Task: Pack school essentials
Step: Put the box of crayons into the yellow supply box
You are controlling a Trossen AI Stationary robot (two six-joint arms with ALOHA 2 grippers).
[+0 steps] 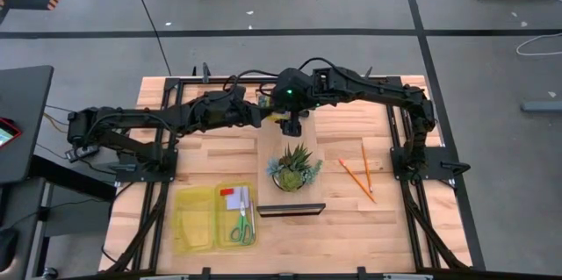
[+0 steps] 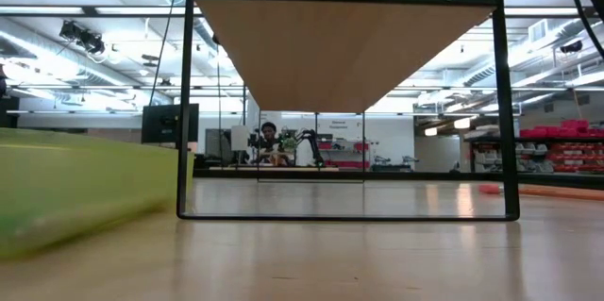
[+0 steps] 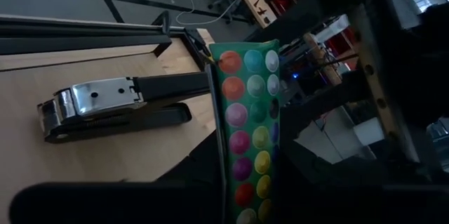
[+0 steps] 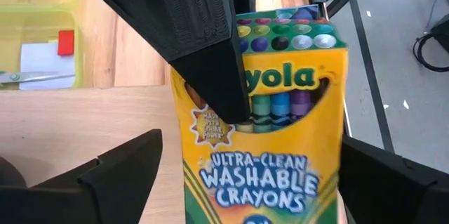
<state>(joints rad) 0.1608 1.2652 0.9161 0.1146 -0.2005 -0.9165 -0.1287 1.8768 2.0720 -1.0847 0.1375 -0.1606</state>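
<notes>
Both arms meet at the table's far middle in the high view; the left gripper [image 1: 260, 110] and right gripper [image 1: 292, 124] converge above the potted plant [image 1: 294, 168].

Low view: neither gripper identifiable.

Left wrist view: crayon box [image 3: 247, 126] pinched edgewise, stapler [image 3: 116, 104] beyond.

Right wrist view: right fingers spread wide, flanking the box without contact. Judged light, stiff cardboard, crushable; grip across its broad faces.

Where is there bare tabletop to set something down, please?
Free: the wood between the potted plant and the orange pencils, and the strip right of the pencils. Crowded: the table's centre back, where both arms meet at the crayon box, and the yellow tray.
</notes>
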